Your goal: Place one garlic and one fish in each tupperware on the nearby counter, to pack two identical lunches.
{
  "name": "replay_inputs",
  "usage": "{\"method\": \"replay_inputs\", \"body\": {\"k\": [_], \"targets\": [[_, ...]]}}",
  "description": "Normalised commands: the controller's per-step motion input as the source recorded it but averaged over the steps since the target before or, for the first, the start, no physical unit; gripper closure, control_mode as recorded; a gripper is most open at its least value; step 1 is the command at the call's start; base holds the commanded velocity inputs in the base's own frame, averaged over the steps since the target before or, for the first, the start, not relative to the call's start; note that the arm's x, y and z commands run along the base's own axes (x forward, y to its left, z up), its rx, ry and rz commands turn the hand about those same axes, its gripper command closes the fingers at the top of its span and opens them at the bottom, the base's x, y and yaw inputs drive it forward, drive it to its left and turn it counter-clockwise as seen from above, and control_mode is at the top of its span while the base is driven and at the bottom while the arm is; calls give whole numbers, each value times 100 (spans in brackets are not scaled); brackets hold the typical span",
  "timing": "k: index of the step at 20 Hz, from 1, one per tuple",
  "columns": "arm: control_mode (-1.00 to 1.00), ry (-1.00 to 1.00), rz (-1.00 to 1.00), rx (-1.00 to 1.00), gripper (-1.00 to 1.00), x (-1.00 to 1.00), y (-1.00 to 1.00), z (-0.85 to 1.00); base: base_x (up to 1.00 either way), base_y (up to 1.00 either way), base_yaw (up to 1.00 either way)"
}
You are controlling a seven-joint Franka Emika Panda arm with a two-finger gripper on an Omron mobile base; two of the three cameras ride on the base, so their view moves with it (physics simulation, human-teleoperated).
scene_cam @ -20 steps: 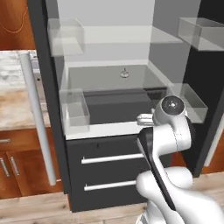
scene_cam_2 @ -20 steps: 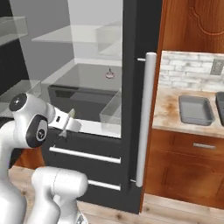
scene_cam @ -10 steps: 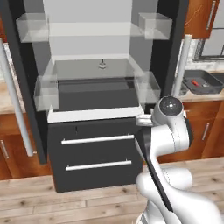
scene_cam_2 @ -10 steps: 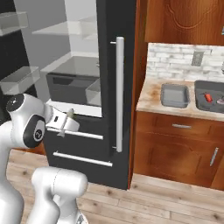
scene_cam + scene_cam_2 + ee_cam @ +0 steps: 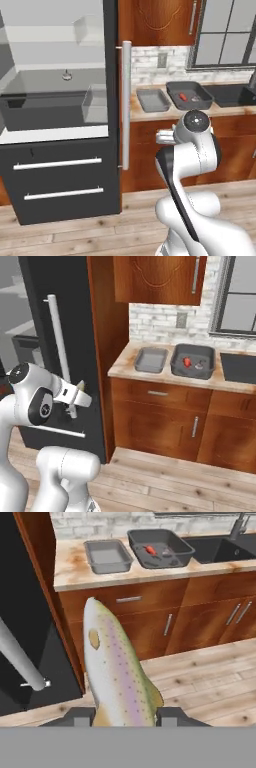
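I have the slim pale beige-silver fish [image 5: 117, 672] squeezed in my tool [image 5: 125, 716]. The 2 dark fingers are closed on its lower end, and the head points up and away from the hand. From the right side I can see the tool [image 5: 80, 390] held out in front of the black fridge, with a small bit of the fish poking out.

The fish looks long, smooth and a bit slippery. I think it is light. Most of its body sticks out past the fingers, so it could swing or slide if I move fast. A hold nearer the middle would be steadier, but I would keep this one and go slow.

On the beige stone-look table [image 5: 75, 562] sit 2 grey trays, side by side. The smaller lighter grey tray [image 5: 106, 555] looks empty. The larger darker grey tray [image 5: 160, 547] has the stubby red-orange fish [image 5: 150, 550] in it, plus a small pale thing I cannot make out. So I think my fish should go in the smaller tray. A tiny pale garlic bulb [image 5: 66, 76] sits on a grey fridge shelf.
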Motion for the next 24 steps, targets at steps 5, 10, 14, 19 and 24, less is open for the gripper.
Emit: {"method": "replay_inputs", "body": {"k": [5, 10, 14, 19, 24], "targets": [[100, 0, 0, 0, 100, 0, 0, 0, 4, -86, 0], [100, 0, 0, 0, 100, 0, 0, 0, 84, -25, 3], [100, 0, 0, 0, 100, 0, 0, 0, 91, -41, 5], [100, 0, 0, 0, 100, 0, 0, 0, 77, -65, 6], [100, 0, 0, 0, 100, 0, 0, 0, 77, -34, 6]]}}
